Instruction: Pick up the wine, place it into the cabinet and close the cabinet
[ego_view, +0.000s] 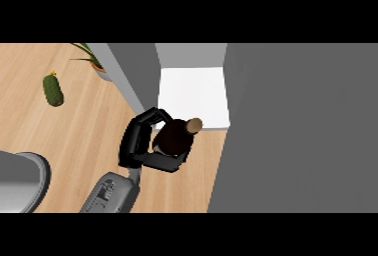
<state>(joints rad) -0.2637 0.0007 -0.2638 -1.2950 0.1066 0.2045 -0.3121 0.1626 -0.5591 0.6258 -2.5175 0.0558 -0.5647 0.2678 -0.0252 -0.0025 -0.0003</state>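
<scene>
Your black left hand (144, 145) has its fingers curled round the dark brown, cork-topped wine bottle (176, 137), holding it just before the grey cabinet's white open shelf (193, 97) (right hand unseen), ready for insertion.

My left hand (144, 142) holds the wine bottle (176, 137) at the open cabinet (193, 97); its side wall flanks left, its open door (303, 125) blocks right.

no readable text, labels (or numbers) anywhere
</scene>
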